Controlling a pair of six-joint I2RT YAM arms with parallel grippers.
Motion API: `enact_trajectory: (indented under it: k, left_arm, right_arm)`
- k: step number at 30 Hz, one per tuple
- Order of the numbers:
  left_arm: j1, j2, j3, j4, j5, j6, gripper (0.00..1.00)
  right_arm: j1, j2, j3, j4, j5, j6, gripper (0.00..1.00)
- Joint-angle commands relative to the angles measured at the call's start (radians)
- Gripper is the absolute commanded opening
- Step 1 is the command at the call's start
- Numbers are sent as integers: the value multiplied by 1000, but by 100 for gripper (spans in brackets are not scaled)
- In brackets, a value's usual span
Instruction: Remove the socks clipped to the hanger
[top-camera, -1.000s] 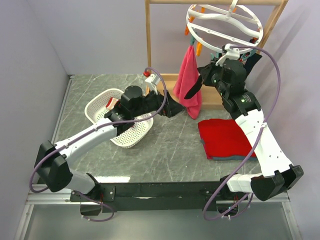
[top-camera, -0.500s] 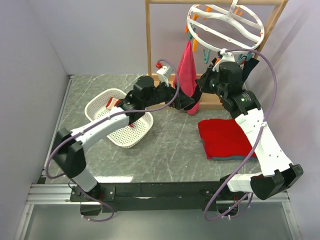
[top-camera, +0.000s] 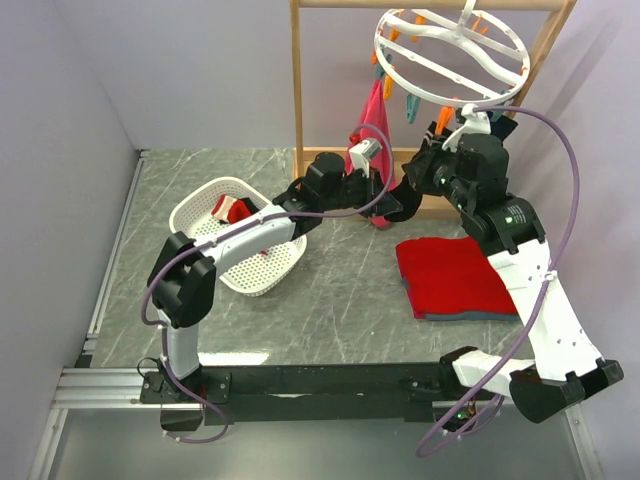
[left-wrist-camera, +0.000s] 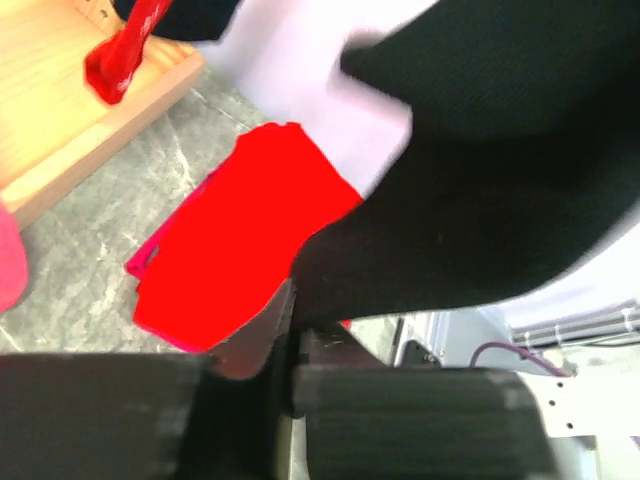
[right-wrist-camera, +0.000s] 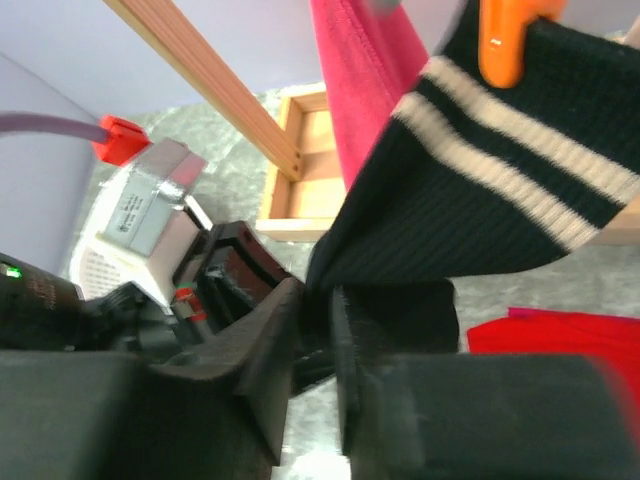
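Note:
The white round hanger (top-camera: 450, 50) hangs from the wooden rack at the top right, with orange and teal clips under its ring. An orange clip (right-wrist-camera: 510, 35) holds a black sock with two tan stripes (right-wrist-camera: 500, 200). My left gripper (left-wrist-camera: 290, 320) is shut on the lower part of this sock (left-wrist-camera: 480, 200); from above it (top-camera: 405, 208) sits just below the right gripper (top-camera: 418, 178). The right gripper (right-wrist-camera: 318, 300) has its jaws slightly parted, with the sock's lower edge hanging in the narrow gap.
A pink towel (top-camera: 372, 130) hangs just left of the sock. A folded red cloth (top-camera: 450, 278) lies on the table under the right arm. A white basket (top-camera: 200, 215) holding a red and white sock (top-camera: 232, 208) stands at the left. The wooden rack post (top-camera: 297, 90) rises behind.
My left arm swung right from the basket to the hanging sock and shut on it. The right gripper, shut on the sock before, has parted its jaws a little.

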Motion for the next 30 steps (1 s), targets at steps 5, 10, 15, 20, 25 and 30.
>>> enact_trajectory:
  k: [5, 10, 15, 20, 25, 30]
  left_arm:
    - [-17, -19, 31, 52, 64, -29, 1]
    - [-28, -35, 6, 58, 71, -38, 1]
    - [-37, -44, -11, 62, 93, -61, 1]
    - [-54, -70, -46, 73, 100, -70, 1]
    - [-59, -99, -81, 82, 133, -81, 1]
    - [-59, -133, -109, 92, 152, -90, 1]
  right_arm:
    - [-30, 14, 57, -43, 67, -30, 61]
    - [-90, 27, 133, -60, 77, -36, 78]
    - [-147, 75, 232, -91, 106, -61, 83]
    - [-286, 107, 268, -70, -22, -49, 83]
    - [-322, 118, 234, 21, -116, -116, 82]
    - [-352, 92, 131, 200, -222, -142, 79]
